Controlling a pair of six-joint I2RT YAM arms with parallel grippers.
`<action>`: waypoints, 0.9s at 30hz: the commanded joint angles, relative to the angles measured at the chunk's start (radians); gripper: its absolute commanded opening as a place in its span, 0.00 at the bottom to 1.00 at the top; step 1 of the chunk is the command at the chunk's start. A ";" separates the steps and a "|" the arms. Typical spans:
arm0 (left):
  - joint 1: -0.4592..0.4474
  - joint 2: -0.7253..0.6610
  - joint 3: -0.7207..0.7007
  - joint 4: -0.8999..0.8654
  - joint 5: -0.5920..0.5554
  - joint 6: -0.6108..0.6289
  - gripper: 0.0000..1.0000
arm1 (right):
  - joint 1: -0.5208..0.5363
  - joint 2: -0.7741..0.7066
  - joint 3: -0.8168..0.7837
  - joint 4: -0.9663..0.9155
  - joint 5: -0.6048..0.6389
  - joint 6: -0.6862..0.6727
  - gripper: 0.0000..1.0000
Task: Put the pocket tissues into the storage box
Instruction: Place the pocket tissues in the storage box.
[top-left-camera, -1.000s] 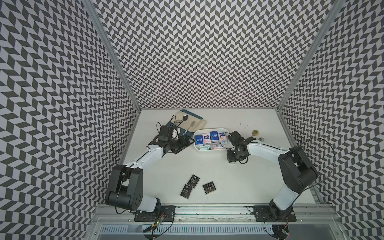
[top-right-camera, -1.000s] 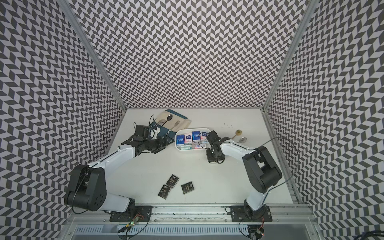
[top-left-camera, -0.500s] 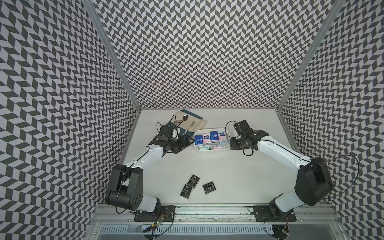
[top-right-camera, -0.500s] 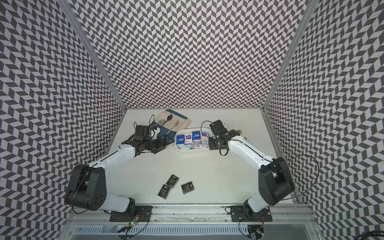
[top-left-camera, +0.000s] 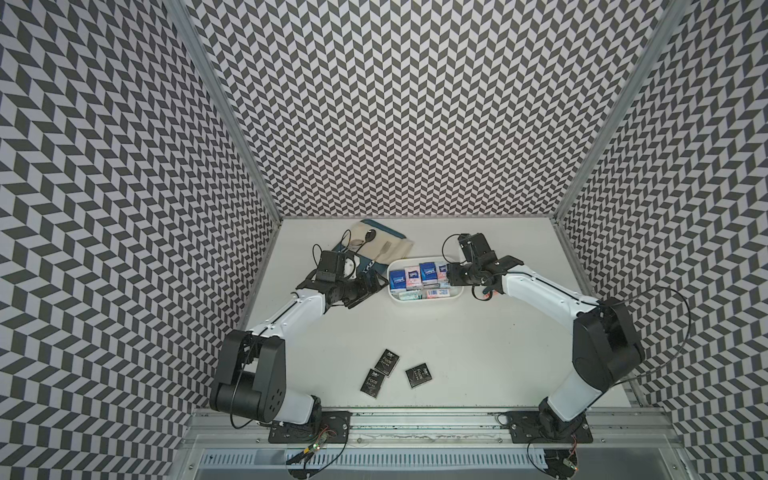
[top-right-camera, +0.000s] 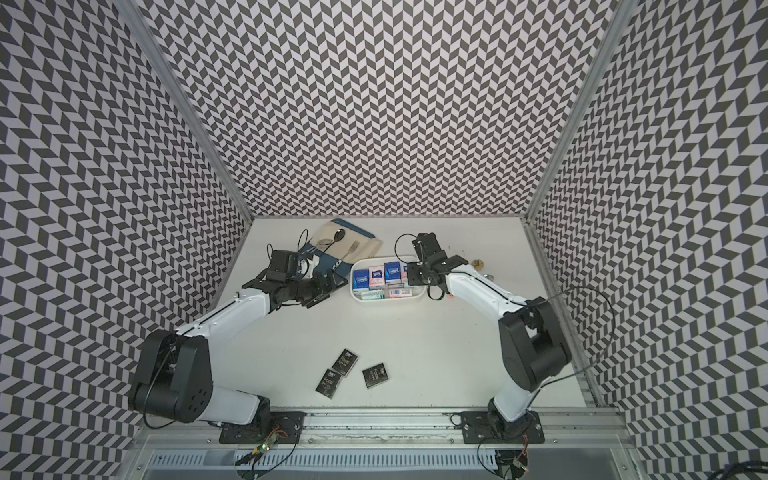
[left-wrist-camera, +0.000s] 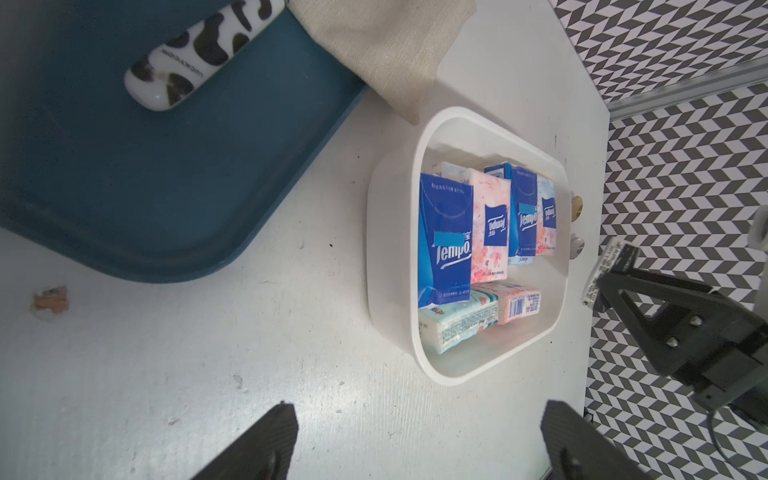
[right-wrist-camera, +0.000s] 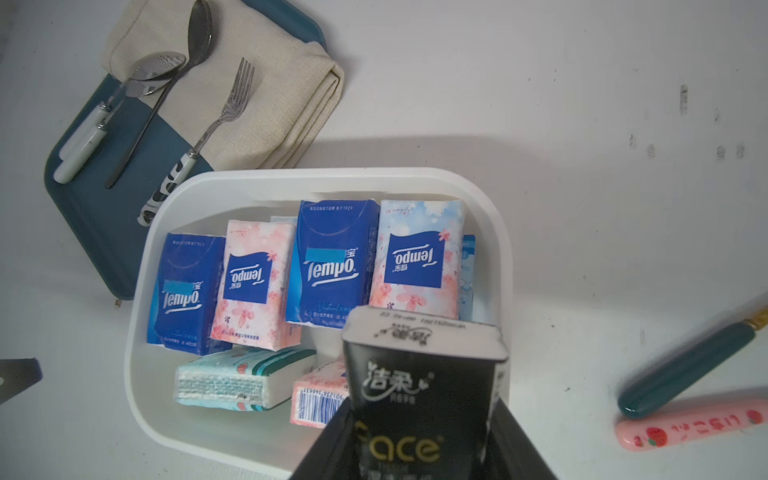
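1. In both top views the box (top-left-camera: 424, 301) stands just beside a blue tray (top-left-camera: 338, 250). The left gripper (top-left-camera: 376, 286) hangs near the box's tray-side end, and the right gripper (top-left-camera: 453, 275) is at the opposite end, over the rim. Three black packets (top-left-camera: 387, 362) lie flat on the table, well apart from the box toward the arm bases.
2. From the left wrist, the fingers (left-wrist-camera: 286, 419) stand wide apart with nothing between them, over bare table just short of the box's wall. Inside the box, blue and pink packets (left-wrist-camera: 446, 237) stand in a row, with a teal one and a pink one lying on edge beside them.
3. From the right wrist, the jaws are clamped on a black Face packet (right-wrist-camera: 419, 374), held upright over the box's near corner. I cannot tell whether it touches the rim. A cloth (right-wrist-camera: 266, 104) with a fork and spoons lies on the tray beyond the box.
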 joint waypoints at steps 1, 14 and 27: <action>0.004 -0.022 0.024 -0.012 -0.013 0.012 0.97 | -0.001 0.004 -0.024 0.107 -0.058 0.037 0.47; 0.008 -0.023 0.035 -0.029 -0.027 0.029 0.97 | -0.001 0.076 -0.017 0.125 -0.019 0.047 0.53; 0.013 -0.011 0.052 -0.035 -0.021 0.034 0.97 | 0.005 -0.069 -0.036 -0.007 -0.051 -0.004 0.76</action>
